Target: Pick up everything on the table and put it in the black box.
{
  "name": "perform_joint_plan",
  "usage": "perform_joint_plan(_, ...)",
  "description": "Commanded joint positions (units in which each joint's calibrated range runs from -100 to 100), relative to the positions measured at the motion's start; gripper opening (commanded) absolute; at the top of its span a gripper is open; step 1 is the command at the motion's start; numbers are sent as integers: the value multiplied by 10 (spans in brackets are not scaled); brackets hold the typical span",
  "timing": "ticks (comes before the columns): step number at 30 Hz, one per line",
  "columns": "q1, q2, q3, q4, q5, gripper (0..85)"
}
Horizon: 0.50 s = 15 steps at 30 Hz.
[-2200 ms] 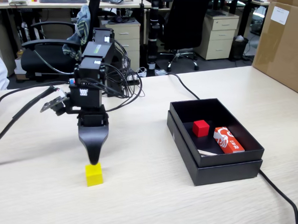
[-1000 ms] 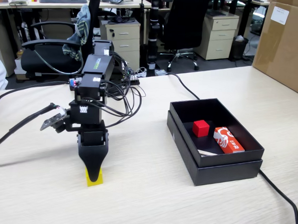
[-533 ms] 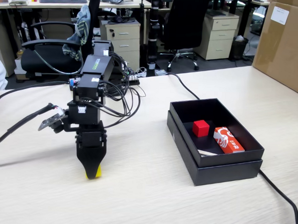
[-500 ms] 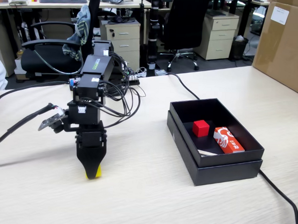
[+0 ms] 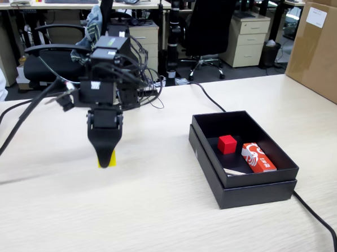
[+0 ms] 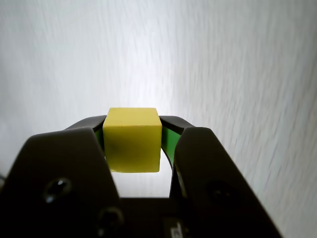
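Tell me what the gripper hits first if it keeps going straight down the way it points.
The table. The gripper, shut on the yellow cube, points down at bare tabletop; how far above it the cube hangs is unclear.

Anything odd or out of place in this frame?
Nothing stands out. The yellow cube sits squarely between the gripper jaws; the black box sits flat, with the red cube and red-and-white packet inside.
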Motion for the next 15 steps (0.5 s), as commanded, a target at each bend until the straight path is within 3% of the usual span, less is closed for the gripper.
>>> perform_joint_plan(1, 21, -170, 6, 5, 12, 9)
perform_joint_plan(7, 112, -410, -115, 5, 49, 9)
perform_joint_plan(15, 217, -427, -137, 5, 91, 11)
